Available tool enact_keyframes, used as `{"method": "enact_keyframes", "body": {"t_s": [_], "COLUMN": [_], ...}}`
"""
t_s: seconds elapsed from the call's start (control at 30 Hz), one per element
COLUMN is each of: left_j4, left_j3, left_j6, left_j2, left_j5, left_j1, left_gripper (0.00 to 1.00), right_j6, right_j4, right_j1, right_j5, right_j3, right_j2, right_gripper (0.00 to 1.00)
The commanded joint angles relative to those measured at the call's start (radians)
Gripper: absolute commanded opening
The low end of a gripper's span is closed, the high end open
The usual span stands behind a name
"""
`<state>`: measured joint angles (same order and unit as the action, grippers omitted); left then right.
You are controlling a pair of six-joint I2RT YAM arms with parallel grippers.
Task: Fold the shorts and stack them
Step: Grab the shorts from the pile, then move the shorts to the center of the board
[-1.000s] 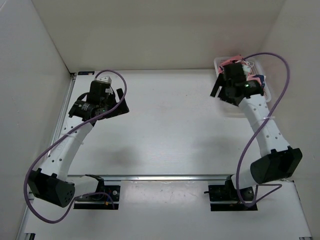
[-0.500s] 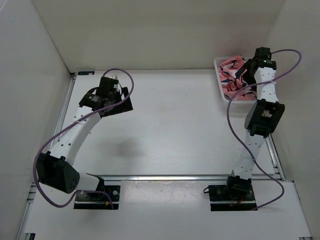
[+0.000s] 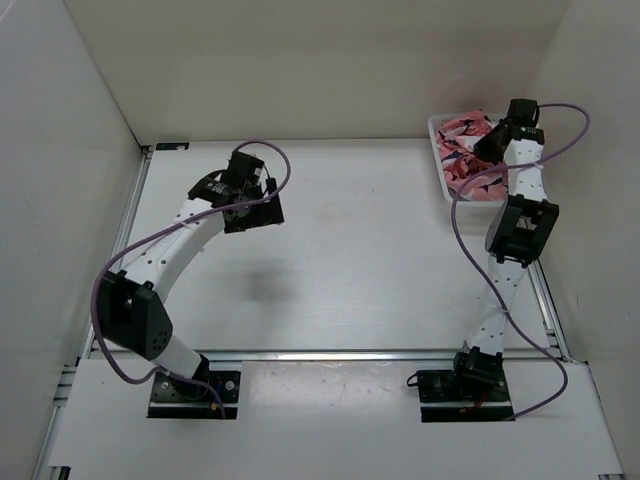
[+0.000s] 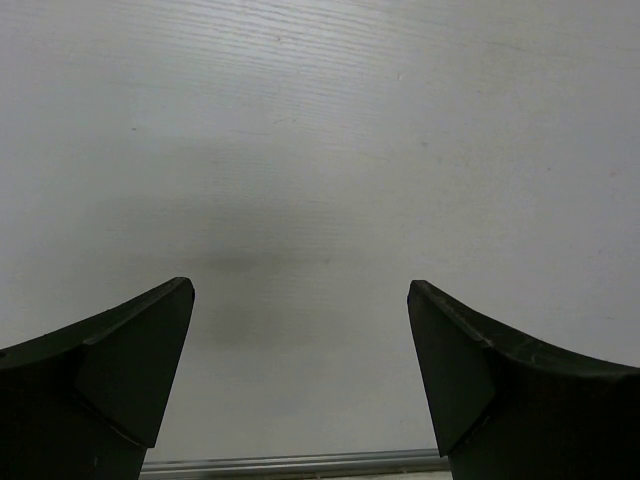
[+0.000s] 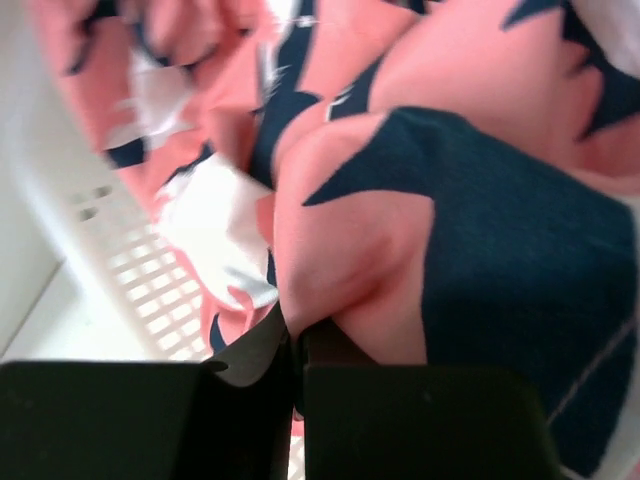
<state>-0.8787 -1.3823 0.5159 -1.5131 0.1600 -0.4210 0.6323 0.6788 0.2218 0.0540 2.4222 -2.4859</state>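
Bunching in soft, crumpled folds, the coral-pink fabric shorts printed with navy and white fish-like shapes (image 3: 460, 150) lie heaped in the white plastic mesh basket (image 3: 440, 165) at the upper right of the top view. The right wrist view fills with that cloth (image 5: 420, 210): matte, creased, with sharp-edged navy patches and a white one. The basket's gridded wall (image 5: 150, 290) shows at the lower left, blurred.

The white, black-jointed right arm (image 3: 500, 290) rises steeply from its base at the lower right, bends at a black elbow, and reaches over the basket's right side. The right jaws stand nearly together, their dark flat fingers (image 5: 410, 420) pinching a pink fold of the shorts between them at the bottom centre of the wrist frame.

The left arm (image 3: 165, 250) curves from the lower left up toward the upper middle of the smooth, pale grey desk (image 3: 350, 250). The left jaws are spread wide, their two dark wedge-shaped fingers (image 4: 110, 370) at the bottom corners of the left wrist view, with only bare, faintly grained desk surface (image 4: 320, 120) and a soft shadow between them.
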Motion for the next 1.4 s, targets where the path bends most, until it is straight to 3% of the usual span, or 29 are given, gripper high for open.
{"method": "enact_keyframes", "body": {"t_s": [0.0, 0.13, 0.2, 0.5, 0.6, 0.73, 0.77, 0.8, 0.83, 0.87, 0.9, 0.93, 0.97, 1.13, 1.23, 1.27, 1.37], "left_j4": [0.015, 0.024, 0.012, -0.092, -0.141, -0.218, -0.242, -0.253, -0.262, -0.263, -0.263, -0.263, -0.263, -0.238, -0.139, -0.114, -0.088], "left_j3": [-0.035, -0.021, 0.006, 0.029, -0.026, -0.139, -0.162, -0.202, -0.216, -0.225, -0.225, -0.225, -0.213, -0.034, 0.16, 0.204, 0.332], "left_j6": [0.019, 0.068, 0.069, 0.092, 0.092, 0.043, 0.03, 0.01, 0.0, -0.011, -0.02, -0.036, -0.036, -0.019, 0.051, 0.062, 0.113], "left_j2": [-0.033, 0.002, 0.072, 0.309, 0.35, 0.376, 0.376, 0.386, 0.386, 0.386, 0.386, 0.386, 0.386, 0.363, 0.384, 0.384, 0.384], "left_j5": [-0.094, -0.036, 0.014, 0.108, 0.179, 0.204, 0.204, 0.204, 0.204, 0.188, 0.176, 0.161, 0.121, 0.015, -0.059, -0.074, -0.083], "left_j1": [-0.047, -0.101, -0.101, -0.002, 0.04, 0.129, 0.164, 0.181, 0.197, 0.209, 0.229, 0.229, 0.238, 0.238, 0.206, 0.197, 0.183], "left_gripper": [0.99, 0.99, 0.99, 0.99, 0.99, 0.99, 0.99, 0.99, 0.99, 0.99, 0.99, 0.99, 0.99, 0.99, 0.95, 0.94, 0.97], "right_j6": [-0.003, -0.013, -0.039, -0.039, -0.051, -0.085, -0.085, -0.066, -0.048, -0.048, -0.048, -0.03, -0.02, -0.02, -0.02, -0.02, -0.011], "right_j4": [-0.102, -0.163, -0.176, -0.176, -0.173, -0.154, -0.154, -0.145, -0.145, -0.157, -0.157, -0.1, -0.07, -0.038, -0.015, -0.015, 0.007], "right_j1": [-0.031, -0.096, -0.157, -0.495, -0.597, -0.694, -0.719, -0.719, -0.719, -0.719, -0.705, -0.679, -0.665, -0.653, -0.653, -0.653, -0.673], "right_j5": [0.096, 0.151, 0.161, 0.138, 0.074, -0.044, -0.075, -0.104, -0.105, -0.105, -0.068, -0.056, -0.042, -0.111, -0.147, -0.16, -0.169], "right_j3": [-0.027, -0.074, -0.016, 0.163, 0.103, -0.176, -0.339, -0.433, -0.528, -0.695, -0.756, -0.8, -0.836, -1.084, -1.192, -1.215, -1.301], "right_j2": [0.245, 0.45, 0.528, 0.699, 0.769, 0.904, 0.962, 0.991, 1.015, 1.03, 1.03, 1.03, 1.021, 1.177, 1.267, 1.286, 1.343], "right_gripper": [0.0, 0.0, 0.0, 0.0, 0.0, 0.0, 0.0, 0.05, 0.39, 0.64, 0.81, 0.94, 0.96, 0.92, 0.62, 0.45, 0.29]}}
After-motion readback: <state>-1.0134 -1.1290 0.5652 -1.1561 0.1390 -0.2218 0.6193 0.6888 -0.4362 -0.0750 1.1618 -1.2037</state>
